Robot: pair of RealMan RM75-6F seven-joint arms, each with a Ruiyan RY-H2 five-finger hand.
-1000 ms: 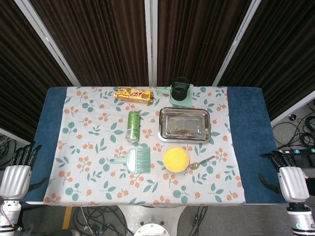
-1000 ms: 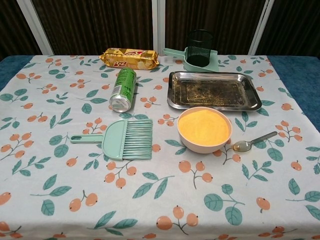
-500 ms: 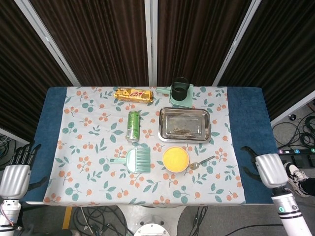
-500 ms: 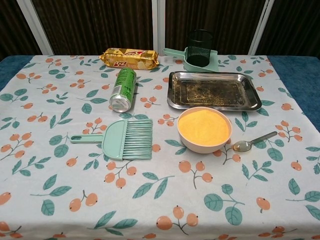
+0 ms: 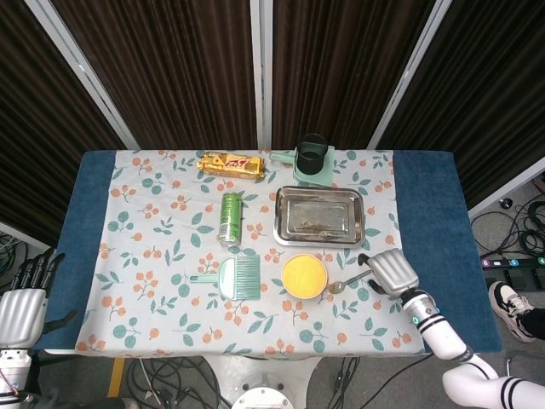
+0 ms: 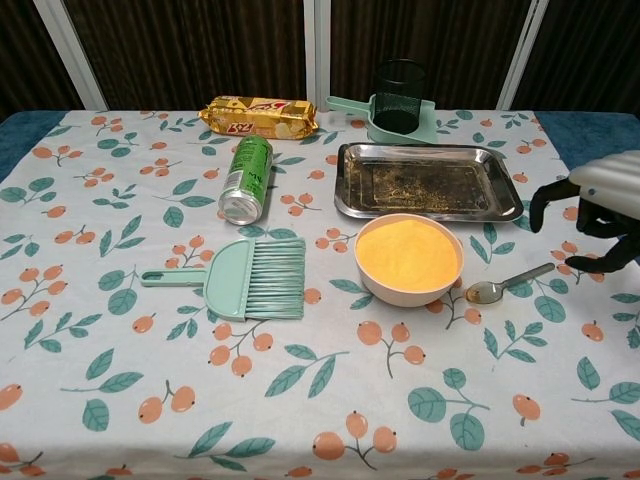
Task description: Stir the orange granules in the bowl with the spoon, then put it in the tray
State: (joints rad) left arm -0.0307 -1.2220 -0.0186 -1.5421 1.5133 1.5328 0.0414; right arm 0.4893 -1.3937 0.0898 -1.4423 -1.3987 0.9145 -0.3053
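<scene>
We're hovering the right robot hand (image 5: 391, 271) just beside the spoon (image 6: 508, 281) handle, fingers apart, holding nothing. The spoon is lying slantwise, bowl end toward the bowl (image 6: 409, 259).

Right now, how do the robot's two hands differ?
The right hand is out over the table beside the spoon, while the left hand sits back off the table's left edge. The chest view shows only the right hand. Both hold nothing.

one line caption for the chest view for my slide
Right hand hovers open beside the spoon, which lies next to the bowl of orange granules.
</scene>
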